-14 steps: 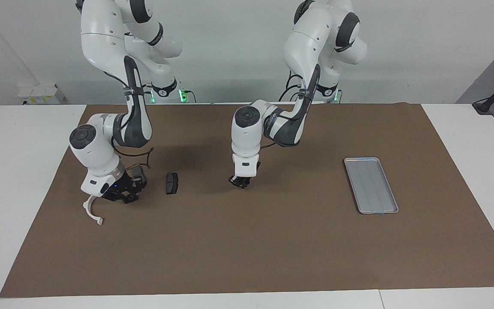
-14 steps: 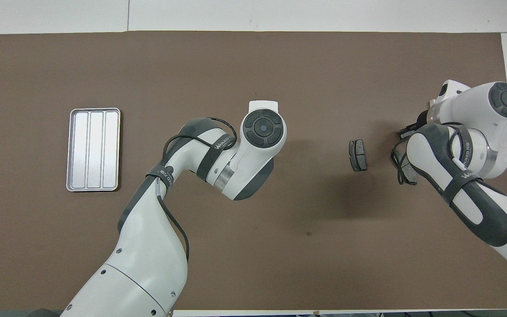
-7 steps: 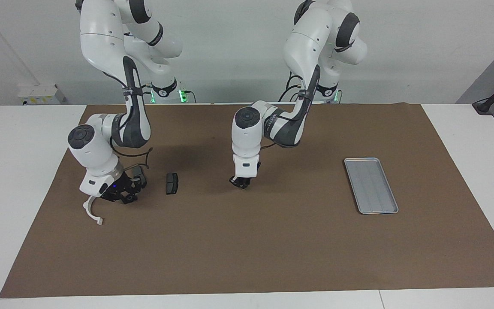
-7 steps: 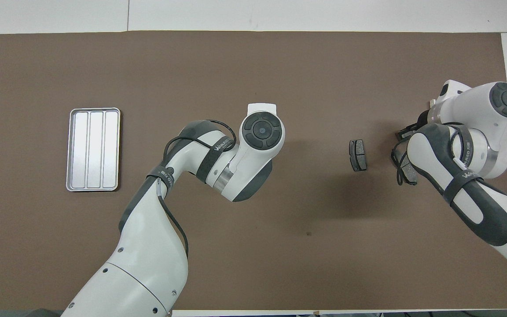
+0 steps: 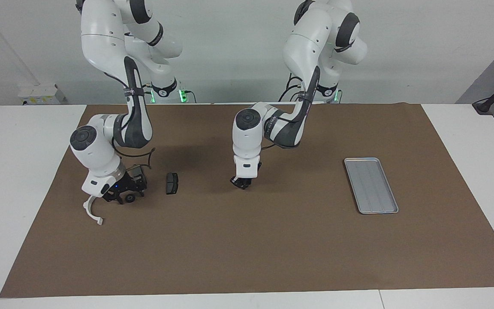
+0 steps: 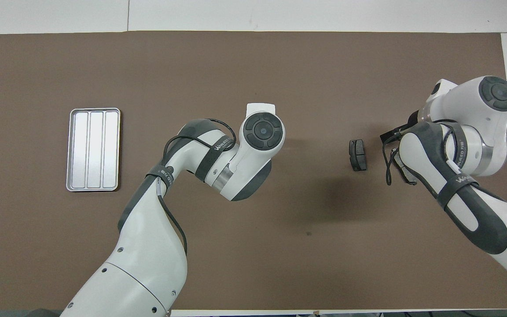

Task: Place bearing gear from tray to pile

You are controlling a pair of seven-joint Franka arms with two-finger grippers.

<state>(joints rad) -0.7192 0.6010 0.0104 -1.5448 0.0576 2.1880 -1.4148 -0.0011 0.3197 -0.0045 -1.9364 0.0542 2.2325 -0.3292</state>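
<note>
Right gripper (image 5: 122, 194) sits low over the pile, bearing gear (image 5: 130, 198) at its 5 o'clock in the facing view, apparently down on the worktop. I can't tell whether it's open or closed, same for the left gripper (image 5: 240, 182) waiting mid-worktop. Risk: lifting off could snag the round gear and roll it toward the brake pad (image 5: 172, 183) at 3 o'clock.

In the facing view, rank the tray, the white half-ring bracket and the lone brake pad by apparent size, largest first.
1. tray
2. white half-ring bracket
3. brake pad
The bracket and pad look close in size, so their order is unsure.
</note>
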